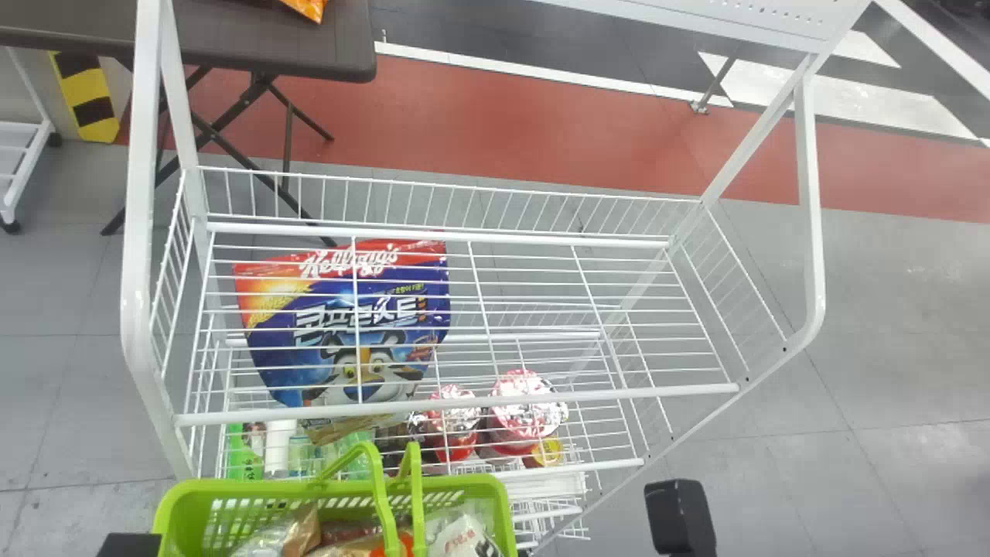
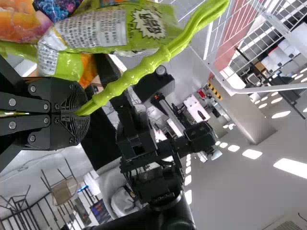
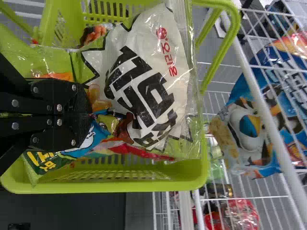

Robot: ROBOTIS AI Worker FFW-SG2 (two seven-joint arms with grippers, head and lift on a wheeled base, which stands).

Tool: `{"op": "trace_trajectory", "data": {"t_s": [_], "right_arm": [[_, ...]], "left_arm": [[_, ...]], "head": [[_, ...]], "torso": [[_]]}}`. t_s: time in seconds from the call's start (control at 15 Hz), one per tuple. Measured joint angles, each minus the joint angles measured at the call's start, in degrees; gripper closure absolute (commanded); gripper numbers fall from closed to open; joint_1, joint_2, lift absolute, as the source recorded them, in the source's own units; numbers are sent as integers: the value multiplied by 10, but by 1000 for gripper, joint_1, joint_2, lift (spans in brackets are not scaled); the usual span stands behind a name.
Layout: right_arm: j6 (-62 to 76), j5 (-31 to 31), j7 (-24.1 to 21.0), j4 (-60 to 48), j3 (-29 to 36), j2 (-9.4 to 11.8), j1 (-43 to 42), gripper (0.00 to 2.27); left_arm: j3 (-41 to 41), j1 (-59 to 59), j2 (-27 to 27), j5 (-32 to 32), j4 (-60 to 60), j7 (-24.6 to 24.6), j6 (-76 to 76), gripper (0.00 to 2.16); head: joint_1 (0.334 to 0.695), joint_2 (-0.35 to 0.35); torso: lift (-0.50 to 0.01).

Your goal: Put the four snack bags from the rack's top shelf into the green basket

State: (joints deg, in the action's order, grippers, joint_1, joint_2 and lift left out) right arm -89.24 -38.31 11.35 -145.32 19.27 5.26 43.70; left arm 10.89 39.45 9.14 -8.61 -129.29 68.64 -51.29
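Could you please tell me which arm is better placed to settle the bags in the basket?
Probably the right: its hand is right by the bags in the basket, while the left hand is holding the handle.

The right gripper [image 3: 90,115] pointed to twelve o'clock over the green basket [image 3: 144,186], fingers together, with a white bag [image 3: 144,76] inside at eleven, a blue bag [image 3: 249,127] at twelve behind the rack's rods [image 3: 261,108], and red packs [image 3: 240,213] at one.
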Motion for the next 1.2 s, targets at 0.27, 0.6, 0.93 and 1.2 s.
{"op": "trace_trajectory", "data": {"t_s": [0.27,0.6,0.93,1.2], "right_arm": [[-3,51,-30,27,1,3,-9,120],[22,53,-18,23,12,2,-15,26],[182,57,6,39,-13,-1,-9,26],[469,143,15,63,-68,1,10,16]], "left_arm": [[2,2,0,0,-1,1,2,1899],[3,5,0,3,-5,0,2,1895],[3,10,0,4,-9,0,2,1899],[4,8,0,4,-7,-2,5,1895]], "head": [[695,-350],[695,-350],[695,-350],[695,-350]], "torso": [[0],[0],[0],[0]]}}
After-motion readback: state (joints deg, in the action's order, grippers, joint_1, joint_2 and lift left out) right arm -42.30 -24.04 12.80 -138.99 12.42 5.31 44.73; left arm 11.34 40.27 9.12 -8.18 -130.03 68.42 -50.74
